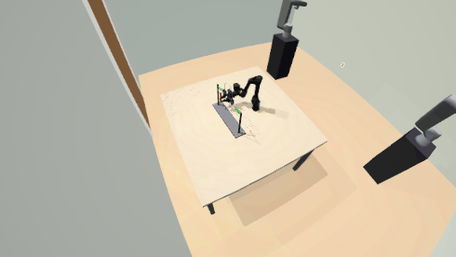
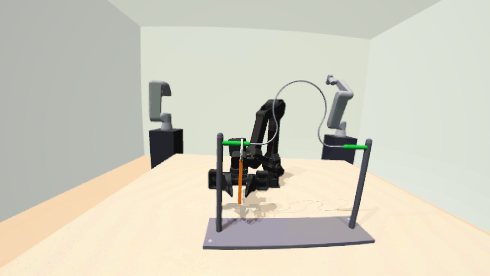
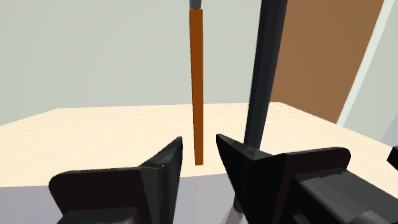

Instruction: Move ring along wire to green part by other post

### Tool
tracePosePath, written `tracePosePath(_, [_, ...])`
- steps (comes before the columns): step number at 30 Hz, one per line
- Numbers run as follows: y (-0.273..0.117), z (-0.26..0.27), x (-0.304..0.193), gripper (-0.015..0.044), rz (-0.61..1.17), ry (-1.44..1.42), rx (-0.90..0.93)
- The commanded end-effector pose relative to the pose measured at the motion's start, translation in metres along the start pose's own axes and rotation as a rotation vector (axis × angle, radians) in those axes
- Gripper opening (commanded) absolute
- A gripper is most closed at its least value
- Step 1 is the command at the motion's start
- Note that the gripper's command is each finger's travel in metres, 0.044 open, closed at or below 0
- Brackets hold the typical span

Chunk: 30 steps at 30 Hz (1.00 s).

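Observation:
The ring (image 2: 242, 150) hangs on the left green part (image 2: 230, 143) of the wire (image 2: 300, 81), beside the left post (image 2: 219, 200) (image 3: 267, 65), in the exterior view. Its orange handle (image 2: 240, 180) (image 3: 197, 85) points down. My gripper (image 2: 239, 193) (image 3: 199, 139) is partly open and empty. In the wrist view the handle's lower part shows between the fingertips; whether it lies beyond them in depth is hard to tell. The right green part (image 2: 355, 147) meets the right post (image 2: 361, 185). The ring is too small to make out in the top view.
The grey base plate (image 1: 229, 122) (image 2: 290, 232) carries both posts and lies on the table (image 1: 261, 154). The left post stands just right of the handle in the wrist view, behind my right finger. The thin grey wire arches high between the green parts. Two other arms stand on dark pedestals off the table.

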<state>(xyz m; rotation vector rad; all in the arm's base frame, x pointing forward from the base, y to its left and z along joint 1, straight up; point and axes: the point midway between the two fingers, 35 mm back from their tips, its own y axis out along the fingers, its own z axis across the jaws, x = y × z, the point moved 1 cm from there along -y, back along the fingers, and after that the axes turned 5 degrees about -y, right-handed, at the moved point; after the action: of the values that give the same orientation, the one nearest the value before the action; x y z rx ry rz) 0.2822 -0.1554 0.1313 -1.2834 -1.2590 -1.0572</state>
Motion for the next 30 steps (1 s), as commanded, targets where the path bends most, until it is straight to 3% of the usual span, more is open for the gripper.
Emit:
tracePosePath(1, [0.008,0.0,0.0,0.016,-0.002,0.004,-0.002])
tracePosePath(30, [0.025,0.003,0.001,0.016,-0.007,0.006,-0.003])
